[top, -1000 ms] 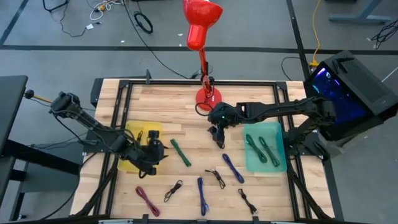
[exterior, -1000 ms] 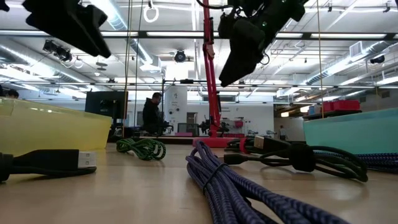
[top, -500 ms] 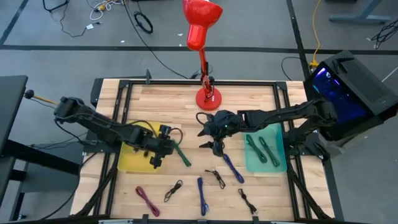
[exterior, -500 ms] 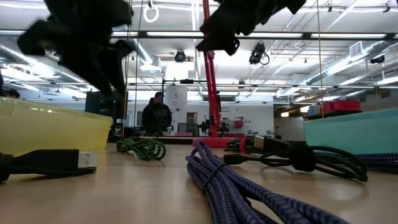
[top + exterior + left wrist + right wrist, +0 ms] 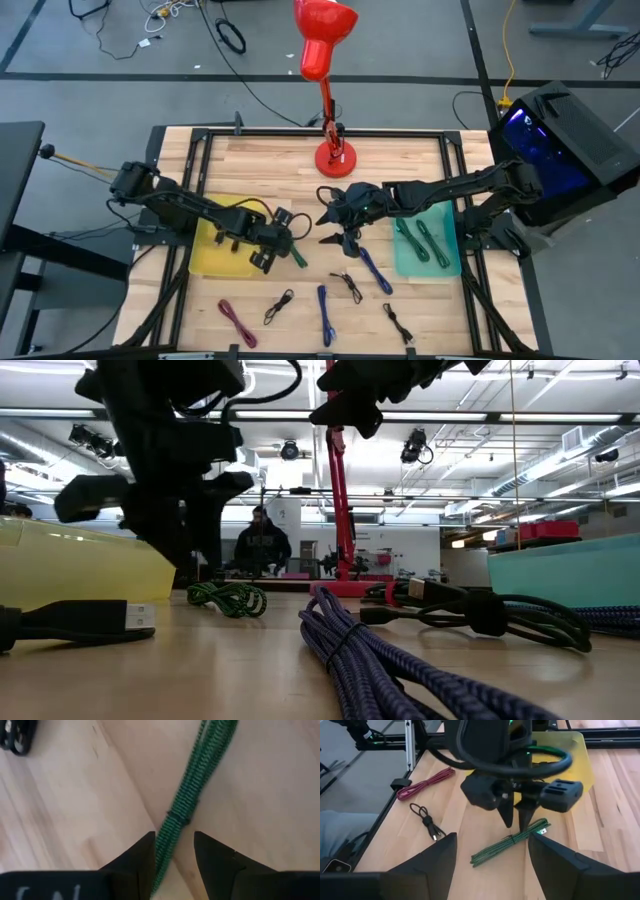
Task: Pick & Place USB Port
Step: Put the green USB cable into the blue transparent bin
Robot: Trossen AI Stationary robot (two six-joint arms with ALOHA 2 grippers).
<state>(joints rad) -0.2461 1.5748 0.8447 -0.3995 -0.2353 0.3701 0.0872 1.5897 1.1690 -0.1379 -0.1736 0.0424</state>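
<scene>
A green USB cable point(image 5: 293, 250) lies tied in a bundle on the wooden table, right of the yellow tray point(image 5: 215, 262). It also shows in the wrist views point(image 5: 192, 795) point(image 5: 510, 840) and in the low view point(image 5: 228, 598). My left gripper point(image 5: 280, 238) point(image 5: 172, 842) point(image 5: 516, 820) points steeply down over the cable's far end. It is open, with one finger on each side of the cable, and I see no touch. My right gripper point(image 5: 335, 228) point(image 5: 492, 837) hangs open above the table, right of the cable, holding nothing.
A teal tray point(image 5: 445, 262) at the right holds green cables. Blue point(image 5: 375, 270), black point(image 5: 346, 287) and pink point(image 5: 236, 322) cables lie along the near part of the table. A red lamp point(image 5: 330, 155) stands at the far edge.
My left gripper has swung from over the yellow tray toward the table's right, come down and rolled, and now straddles the green cable's far end. My right gripper has shifted a little toward the left and tipped up toward level. The cable has not moved.
</scene>
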